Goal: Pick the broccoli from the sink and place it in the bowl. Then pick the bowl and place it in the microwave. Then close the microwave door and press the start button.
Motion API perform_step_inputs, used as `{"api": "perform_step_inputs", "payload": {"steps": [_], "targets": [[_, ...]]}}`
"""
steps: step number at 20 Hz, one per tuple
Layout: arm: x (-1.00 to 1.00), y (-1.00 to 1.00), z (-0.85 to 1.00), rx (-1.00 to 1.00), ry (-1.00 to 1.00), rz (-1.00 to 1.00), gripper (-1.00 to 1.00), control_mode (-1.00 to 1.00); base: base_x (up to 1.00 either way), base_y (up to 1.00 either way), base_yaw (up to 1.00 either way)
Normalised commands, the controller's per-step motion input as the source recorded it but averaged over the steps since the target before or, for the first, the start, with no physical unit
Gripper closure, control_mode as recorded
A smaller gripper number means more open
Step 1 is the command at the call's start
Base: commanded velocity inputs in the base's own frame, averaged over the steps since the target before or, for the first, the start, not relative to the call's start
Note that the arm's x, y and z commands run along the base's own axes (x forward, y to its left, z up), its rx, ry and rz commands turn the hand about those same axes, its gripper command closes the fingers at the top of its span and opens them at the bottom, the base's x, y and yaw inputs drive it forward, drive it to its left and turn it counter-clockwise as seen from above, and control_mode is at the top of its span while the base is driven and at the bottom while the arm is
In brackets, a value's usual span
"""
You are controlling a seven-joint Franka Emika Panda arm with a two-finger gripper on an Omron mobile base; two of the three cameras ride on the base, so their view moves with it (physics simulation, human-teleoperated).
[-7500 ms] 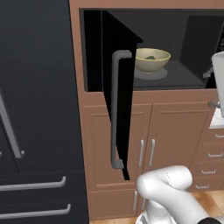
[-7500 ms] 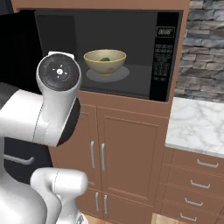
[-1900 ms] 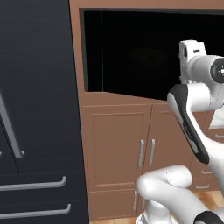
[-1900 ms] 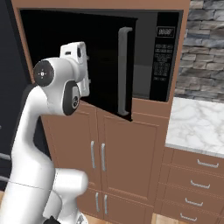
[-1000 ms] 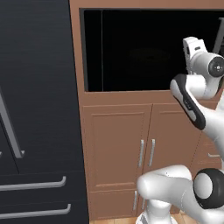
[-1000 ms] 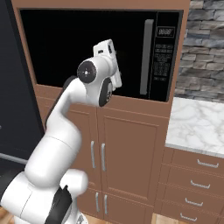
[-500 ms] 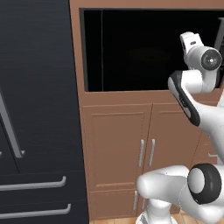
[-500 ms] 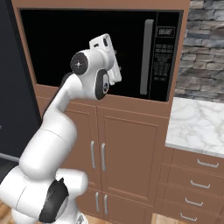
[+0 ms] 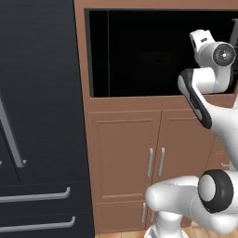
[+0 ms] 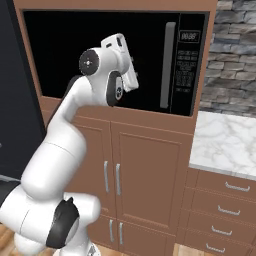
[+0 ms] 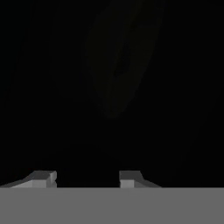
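Left base view: microwave (image 9: 153, 56) w/ microwave door (image 9: 139, 60) shut flush, wood cabinets (image 9: 130, 158) below, black fridge (image 9: 37, 116) at left.
Right base view: arm raised before door; grey handle (image 10: 170, 65); marble worktop (image 10: 225, 145) at right.
Hand view: jaws (image 11: 87, 177) apart, nothing between; black panel ahead.

No legible text on the microwave (image 10: 190, 65)

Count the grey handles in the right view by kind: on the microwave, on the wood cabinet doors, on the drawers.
Microwave handle: 1
Cabinet door handles: 4
Drawer handles: 4
Total: 9
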Motion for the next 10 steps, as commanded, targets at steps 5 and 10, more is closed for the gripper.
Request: {"api": "perform_step_inputs", "payload": {"steps": [5, 10], "targets": [[-0.90, -0.24, 0.15, 0.10, -0.04, 0.02, -1.00, -1.00, 0.00, 0.00, 0.00], [-1.00, -0.35, 0.23, 0.28, -0.03, 0.08, -1.00, -1.00, 0.00, 0.00, 0.00]]}}
